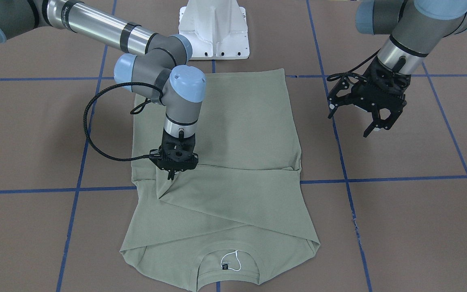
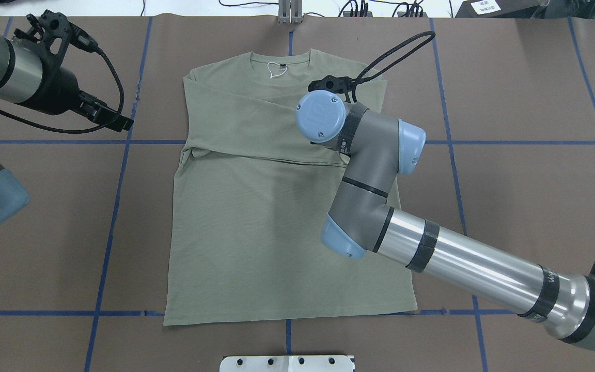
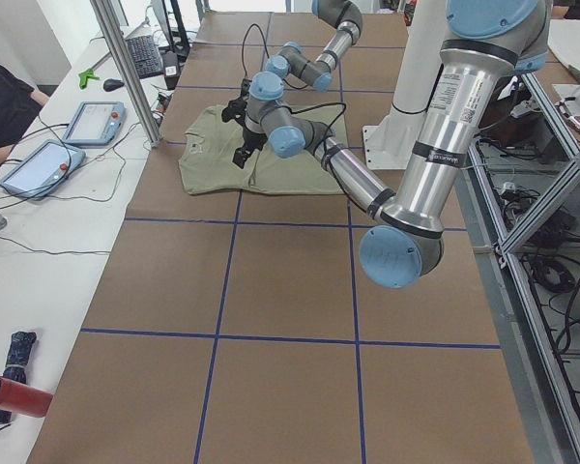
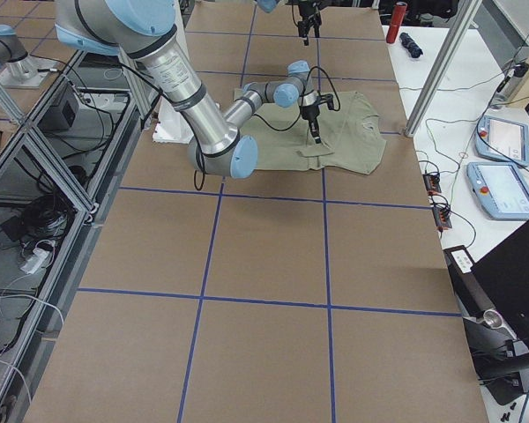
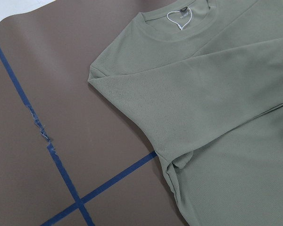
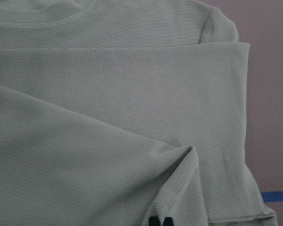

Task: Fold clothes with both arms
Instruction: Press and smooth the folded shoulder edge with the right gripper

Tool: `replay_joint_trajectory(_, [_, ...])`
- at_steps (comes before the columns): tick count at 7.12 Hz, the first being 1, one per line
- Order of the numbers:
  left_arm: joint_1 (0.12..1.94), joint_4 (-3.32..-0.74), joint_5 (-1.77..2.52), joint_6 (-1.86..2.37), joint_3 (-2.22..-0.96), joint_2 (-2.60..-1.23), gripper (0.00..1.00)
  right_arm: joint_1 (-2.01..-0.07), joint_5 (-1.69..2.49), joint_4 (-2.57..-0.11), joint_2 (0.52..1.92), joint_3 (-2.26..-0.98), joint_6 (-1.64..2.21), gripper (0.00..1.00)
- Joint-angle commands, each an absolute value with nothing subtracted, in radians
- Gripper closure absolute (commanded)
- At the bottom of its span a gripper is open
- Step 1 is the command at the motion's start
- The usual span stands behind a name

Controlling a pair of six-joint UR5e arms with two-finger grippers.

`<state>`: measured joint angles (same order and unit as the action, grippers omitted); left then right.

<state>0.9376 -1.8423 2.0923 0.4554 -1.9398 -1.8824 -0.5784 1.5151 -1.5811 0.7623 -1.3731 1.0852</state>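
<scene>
**Mia:** Where is the shirt?

**Ben:** We see the green shirt (image 1: pixel 233 134) lying flat in the middle of the brown bench (image 1: pixel 399 227). Its neck points away from the robot. Its bottom edge lies close to the white stand (image 1: pixel 214 28).

**Mia:** What do we see at the neck?

**Ben:** We see a little black neck label (image 1: pixel 225 267) with a white string loop (image 1: pixel 235 259) on it.

**Mia:** And the sleeves?

**Ben:** The sleeves (image 1: pixel 237 198) lie folded across the chest, one over the other.

**Mia:** What is the right pincer doing?

**Ben:** The right pincer (image 1: pixel 172 174) points straight down at the shirt, on the robot's right side. Its two tips are pressed together on a folded edge of the cloth. In the right wrist view we see the cloth pulled up into a small ridge that runs to the tips.

**Mia:** And the left pincer?

**Ben:** The left pincer (image 1: pixel 351 121) hangs over the bare bench, beside the shirt and apart from it. Its fingers are spread wide and hold nothing.

**Mia:** What else is on the bench?

**Ben:** We see blue lines (image 1: pixel 379 178) that cross it like a grid. Some of them run under the shirt.
</scene>
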Motion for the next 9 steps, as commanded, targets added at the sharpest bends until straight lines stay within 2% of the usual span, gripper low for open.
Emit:
replay_joint_trajectory(1, [0.937,-1.842,2.092,0.457,-1.940,-1.884,0.00,-0.624,1.511,-1.579,0.814,-1.396,0.956,1.00])
replay_joint_trajectory(4, [0.937,-1.842,2.091,0.459,-1.947,-1.884,0.00,-0.656,1.512,-1.562,0.845,-1.396,0.824,1.00])
replay_joint_trajectory(6, [0.936,-1.842,2.091,0.459,-1.947,-1.884,0.00,-0.667,1.517,-1.470,0.860,-1.394,0.801,0.01])
replay_joint_trajectory(8, [0.936,-1.842,2.089,0.495,-1.950,-1.885,0.00,-0.740,1.721,-1.411,0.862,-1.443,0.828,0.00])
replay_joint_trajectory(9, [0.934,-1.842,2.083,0.594,-1.957,-1.885,0.00,-0.768,1.853,-1.411,0.917,-1.551,0.924,0.00])
